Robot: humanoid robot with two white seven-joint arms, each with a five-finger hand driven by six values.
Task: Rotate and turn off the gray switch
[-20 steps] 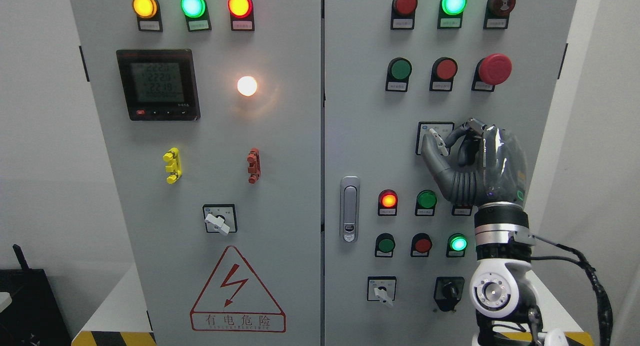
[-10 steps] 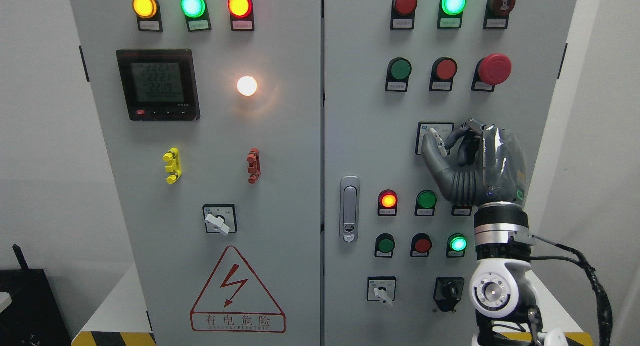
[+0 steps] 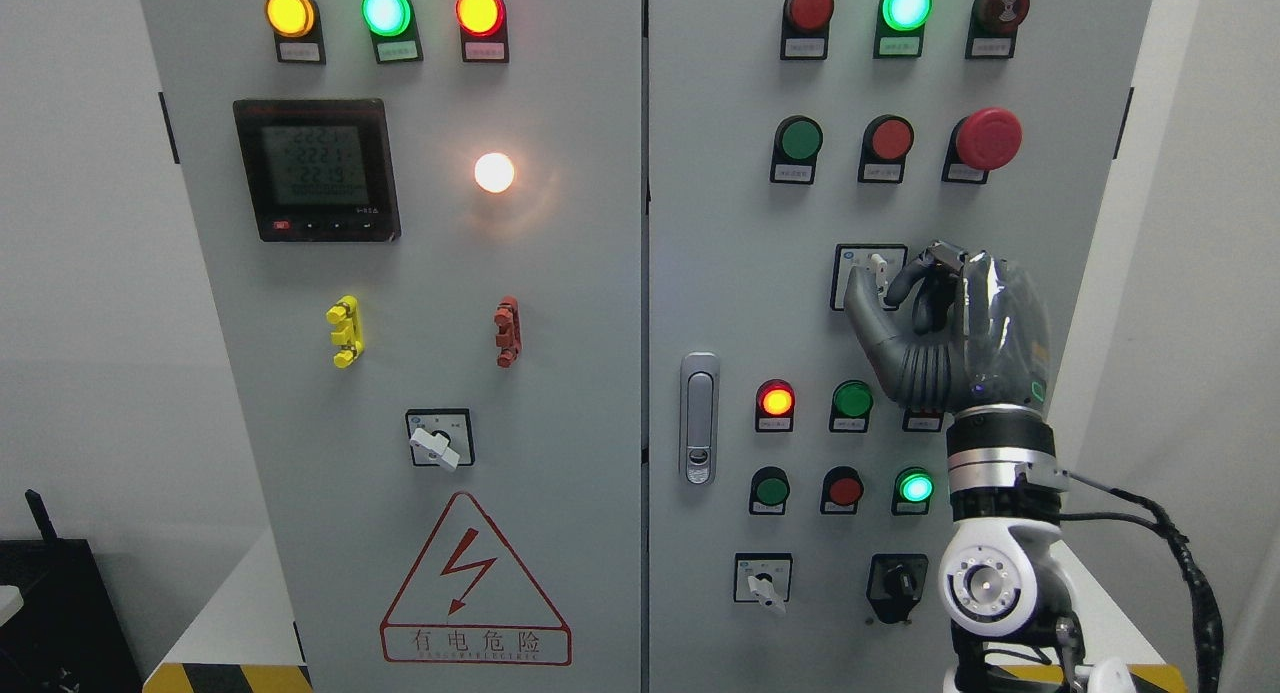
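Observation:
The gray rotary switch [image 3: 877,271] sits in a black-framed plate on the right cabinet door, below the red and green push buttons. Its pale lever stands close to upright. My right hand [image 3: 885,285] comes up from the lower right, thumb on the lever's left and curled fingers on its right, shut on the switch. The hand covers the plate's right half. No left arm shows in the picture.
Similar gray switches sit at the lower left door [image 3: 438,441] and lower right door [image 3: 764,581], beside a black knob [image 3: 897,583]. A red mushroom button [image 3: 988,138] is above my hand. A door handle [image 3: 699,418] and lit lamps [image 3: 776,401] lie nearby.
The switch lever has turned from tilted to nearly upright, and my right hand's thumb and fingers have rotated with it. The arm has barely shifted.

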